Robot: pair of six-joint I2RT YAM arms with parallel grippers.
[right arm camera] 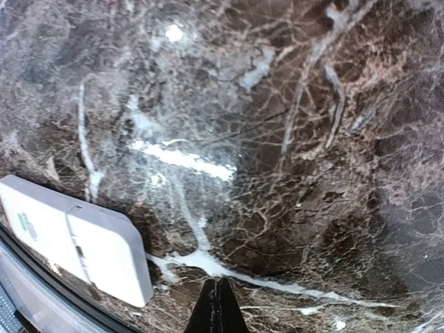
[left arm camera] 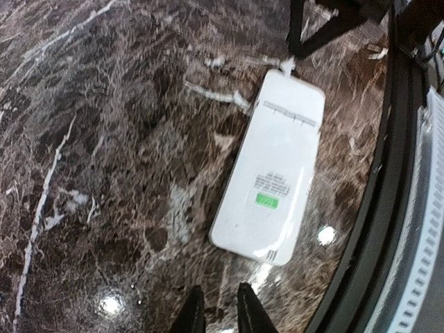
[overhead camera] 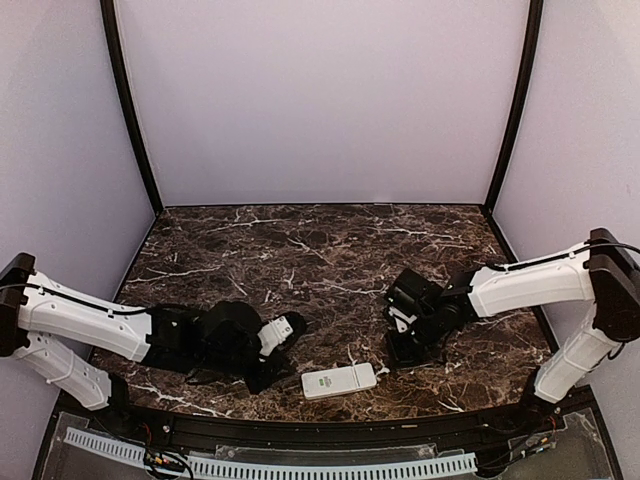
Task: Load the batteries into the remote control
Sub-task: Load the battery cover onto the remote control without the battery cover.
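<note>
Black fingertips (left arm camera: 191, 313) of the left claw (left arm camera: 220, 316) stand a narrow gap apart at the bottom of the left wrist view, with nothing between them and only bare stone under them. Just ahead of them and slightly to the right lies the white remote control (left arm camera: 270, 170), flat on the table and clear of both tips. Its plain back is up, with a small printed label and a green patch at the end nearer the claw, and a thin seam across the end farther from it. Beyond the remote's right side runs the table's black rim (left arm camera: 378, 201).

The right claw (right arm camera: 217, 309) is pressed shut, its two dark tips meeting in one point low over the stone and holding nothing. The remote control (right arm camera: 69, 246) lies to the left of these tips, near them but apart, its rounded corner turned toward them.

From above, the remote control (overhead camera: 339, 381) sits between the two claws, close to the near edge of the dark brown marble table (overhead camera: 300, 250). Each arm reaches in low from its own side. The right claw is the nearer of the two to the remote.
</note>
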